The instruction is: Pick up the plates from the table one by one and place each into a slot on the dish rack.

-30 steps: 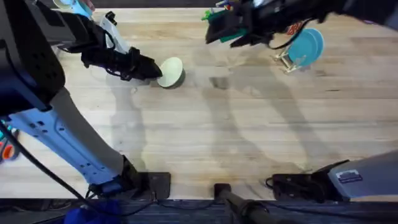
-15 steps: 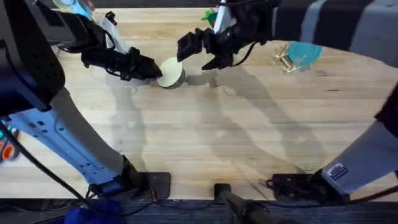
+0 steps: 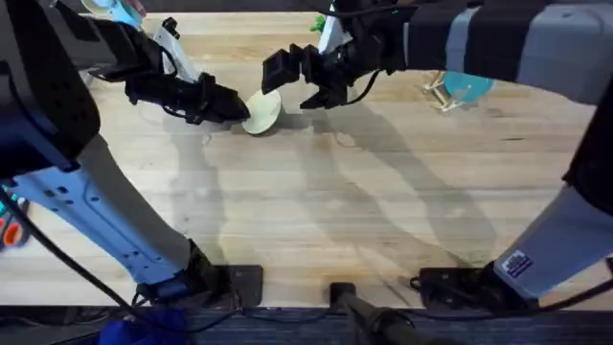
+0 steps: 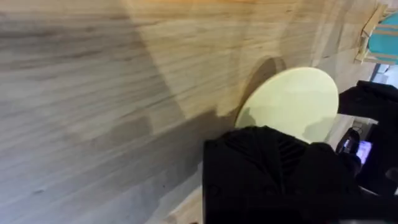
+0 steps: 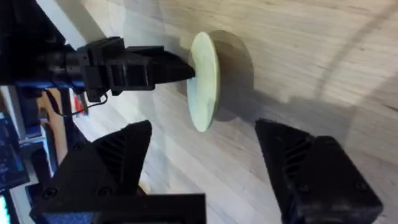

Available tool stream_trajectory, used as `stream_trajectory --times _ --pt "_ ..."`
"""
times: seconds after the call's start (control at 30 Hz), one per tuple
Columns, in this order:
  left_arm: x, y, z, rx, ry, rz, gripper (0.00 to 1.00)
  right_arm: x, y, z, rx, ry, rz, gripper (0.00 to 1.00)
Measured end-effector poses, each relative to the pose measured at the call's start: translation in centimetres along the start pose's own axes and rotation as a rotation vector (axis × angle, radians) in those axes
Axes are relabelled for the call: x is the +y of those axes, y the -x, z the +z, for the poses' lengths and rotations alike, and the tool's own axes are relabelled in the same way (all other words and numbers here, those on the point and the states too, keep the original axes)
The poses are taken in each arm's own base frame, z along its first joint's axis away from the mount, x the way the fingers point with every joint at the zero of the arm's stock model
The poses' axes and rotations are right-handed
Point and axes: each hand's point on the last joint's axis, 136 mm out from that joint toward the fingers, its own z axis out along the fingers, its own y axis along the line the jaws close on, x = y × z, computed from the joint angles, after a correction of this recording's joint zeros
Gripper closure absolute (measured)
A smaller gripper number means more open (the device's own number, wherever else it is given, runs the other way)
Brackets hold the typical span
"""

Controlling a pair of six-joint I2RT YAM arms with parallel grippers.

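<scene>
Left gripper is pinching the rim of the pale cream-yellow round plastic plate, holding it tilted on edge, lower edge touching or just above the light wooden plank worktop, toward the far edge, left of centre. Right gripper has reached across the middle, black fingers spread wide, hanging just beside the plate's other side, not touching it; right wrist view shows the plate edge-on between the spread fingers with the left gripper clamped on it. Teal-blue round plastic plate stands upright in the small light-wood peg dish rack near the far right edge.
</scene>
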Motion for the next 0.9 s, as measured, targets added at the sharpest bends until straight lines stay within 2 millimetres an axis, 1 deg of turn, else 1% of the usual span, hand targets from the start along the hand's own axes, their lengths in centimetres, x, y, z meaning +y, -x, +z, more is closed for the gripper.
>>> stream_trajectory --times 0.23,0.37,0.6,0.9 --pt "0.0 0.1 0.0 -0.004 -0.003 0.003 0.960 0.4 0.3 0.1 -0.016 0.009 -0.003 0.006" --pt "-0.1 0.1 0.1 -0.007 -0.009 0.005 0.960 0.9 1.0 0.9 -0.044 0.032 -0.003 0.006" --pt "-0.1 0.1 0.1 -0.007 -0.009 0.006 0.960 -0.1 0.7 2.7 -0.028 0.022 0.033 0.006" --pt "-0.1 0.1 0.1 -0.007 -0.009 0.006 0.960 0.0 0.6 2.9 -0.029 0.026 0.047 0.006"
